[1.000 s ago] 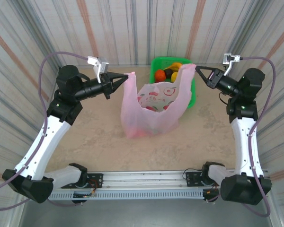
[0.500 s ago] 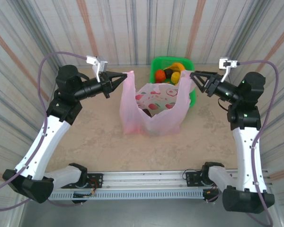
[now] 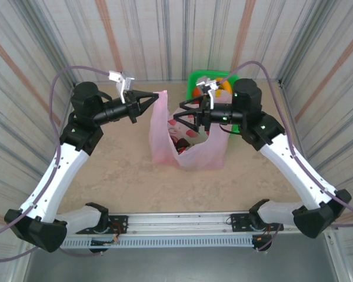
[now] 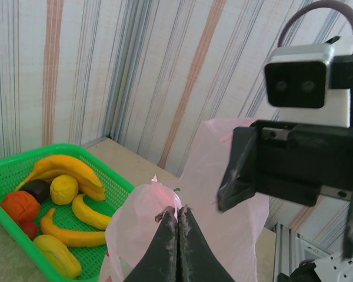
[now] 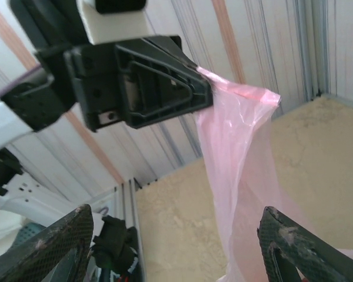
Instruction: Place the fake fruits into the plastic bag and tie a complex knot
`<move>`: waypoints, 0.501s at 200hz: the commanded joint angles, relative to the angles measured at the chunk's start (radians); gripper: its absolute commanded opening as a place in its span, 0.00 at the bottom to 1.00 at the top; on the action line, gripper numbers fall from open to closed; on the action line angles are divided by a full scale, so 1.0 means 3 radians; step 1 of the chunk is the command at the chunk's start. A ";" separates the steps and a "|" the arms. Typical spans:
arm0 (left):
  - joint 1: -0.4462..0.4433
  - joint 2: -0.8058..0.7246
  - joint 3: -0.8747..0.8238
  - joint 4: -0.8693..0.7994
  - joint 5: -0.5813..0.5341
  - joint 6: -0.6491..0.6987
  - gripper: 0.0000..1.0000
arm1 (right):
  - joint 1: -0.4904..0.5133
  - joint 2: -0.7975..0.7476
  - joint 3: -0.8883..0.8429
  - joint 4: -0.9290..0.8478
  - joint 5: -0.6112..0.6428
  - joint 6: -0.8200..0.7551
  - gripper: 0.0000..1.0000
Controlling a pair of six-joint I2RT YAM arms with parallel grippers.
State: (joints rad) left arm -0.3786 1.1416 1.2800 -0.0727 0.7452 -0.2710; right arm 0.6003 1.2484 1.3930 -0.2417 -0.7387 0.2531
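Striped panel walls on every side, mottled beige table (image 3: 106, 170) below. Left gripper (image 4: 177, 222) pinched tight on the tip of one handle of the plastic bag (image 3: 191, 154), raised so as to keep that side of the mouth up and the film stretched. Rest of the bag hanging down and away from its tips onto the table.

Right gripper (image 3: 181, 116) spread wide and holding nothing, poised over the bag's mouth. Tips aimed at the left gripper's tips, near but apart from them, probably to take over the raised handle or to catch the film beside it.

Fake fruits (image 4: 67, 170) lying in the green basket (image 4: 23, 154), just behind the right gripper and beyond the bag from the left one. Some inside the bag too: dark red patches behind the film not only print. Judged so, bag filled at least in part and tying under way.

Against a second ago: left gripper unchanged, same pinch, same height. Right gripper then shut on the other handle, out on the far side of the bag; since released, opened and swung across in front of the basket. That handle dropped, that side of the bag slumped lower.
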 commanded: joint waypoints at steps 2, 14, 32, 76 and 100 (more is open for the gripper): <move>0.0021 -0.0061 -0.0010 0.0145 0.0134 -0.0040 0.00 | 0.0059 0.0087 0.0190 -0.0130 0.0262 -0.0297 0.77; 0.0024 -0.0057 -0.0007 0.0153 0.0193 -0.0032 0.00 | 0.0053 0.0164 0.0243 -0.0147 0.0242 -0.0471 0.79; 0.0023 -0.0055 -0.0007 0.0164 0.0286 -0.0017 0.00 | 0.0037 0.0313 0.0370 -0.0207 0.0148 -0.0682 0.82; 0.0021 -0.0043 -0.0002 0.0229 0.0500 -0.0027 0.00 | 0.0008 0.0557 0.0437 0.0035 -0.0271 -0.0676 0.83; 0.0024 -0.0025 0.0001 0.0275 0.0561 -0.0059 0.00 | 0.0023 0.0626 0.0429 0.0172 -0.0377 -0.0573 0.72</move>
State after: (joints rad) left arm -0.3786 1.1416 1.2800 -0.0586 0.8570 -0.2710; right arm 0.6071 1.4170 1.5066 -0.2470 -0.7826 0.0711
